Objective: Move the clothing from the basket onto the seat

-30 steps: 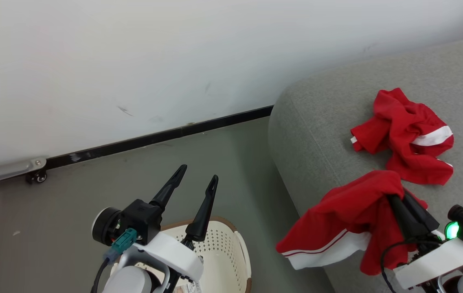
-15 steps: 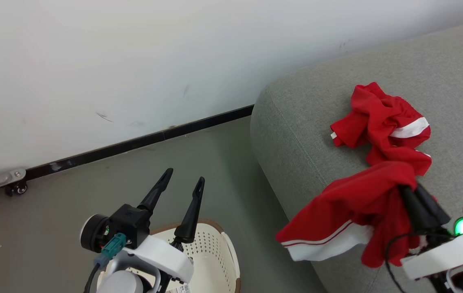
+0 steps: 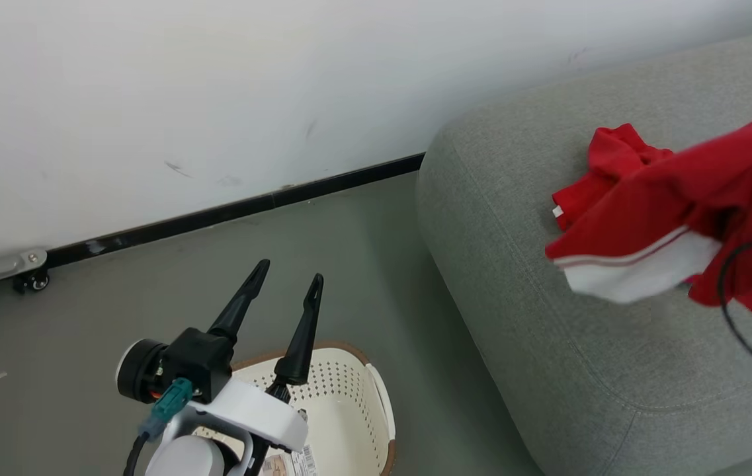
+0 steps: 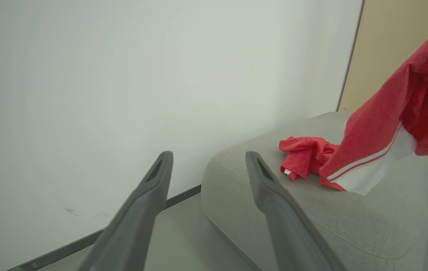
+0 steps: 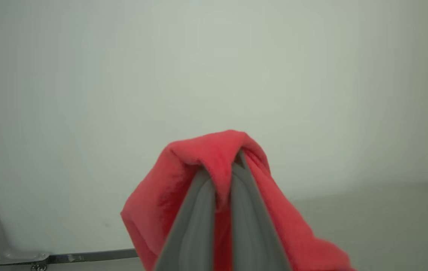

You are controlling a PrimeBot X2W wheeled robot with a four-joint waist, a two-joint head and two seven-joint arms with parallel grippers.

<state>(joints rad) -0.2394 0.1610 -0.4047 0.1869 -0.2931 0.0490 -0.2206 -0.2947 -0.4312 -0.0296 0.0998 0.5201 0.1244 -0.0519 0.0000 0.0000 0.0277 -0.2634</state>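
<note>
Two red garments of soft, creased fabric. Held garment (image 3: pixel 673 218): pinched by a fold between the closed fingers of the right hand (image 5: pixel 223 173), draped over the fingertips and hanging free above the seat (image 3: pixel 547 370), with a broad white hem panel and thin white stripe lowest. Crumpled garment (image 3: pixel 604 165): bunched on the seat top near the rounded corner, partly hidden behind the held one in the head view, a small white tab at its edge.

Seat: grey, coarse-woven upholstery, bulging and rounded, a stitched seam low along the front. Beside it on the floor (image 3: pixel 118 297), the basket (image 3: pixel 349 370): cream plastic, oval, walls pierced with rows of small holes, brown rim, barcode label inside.

Left hand (image 3: pixel 290 271): long, dark, tapering fingers spread wide, gripping nothing, reaching out past the basket's far rim.

Beyond: matte grey-green floor, black skirting strip (image 3: pixel 250 206), scuffed white wall (image 3: pixel 217 99).

Against a second ago: held garment raised from low at the seat's front edge to well over the seat top, now overlapping the crumpled one. Right hand carried up toward the head view's right edge, grip unchanged. Left hand just as wide, same place over the basket. Head view itself shifted slightly.
</note>
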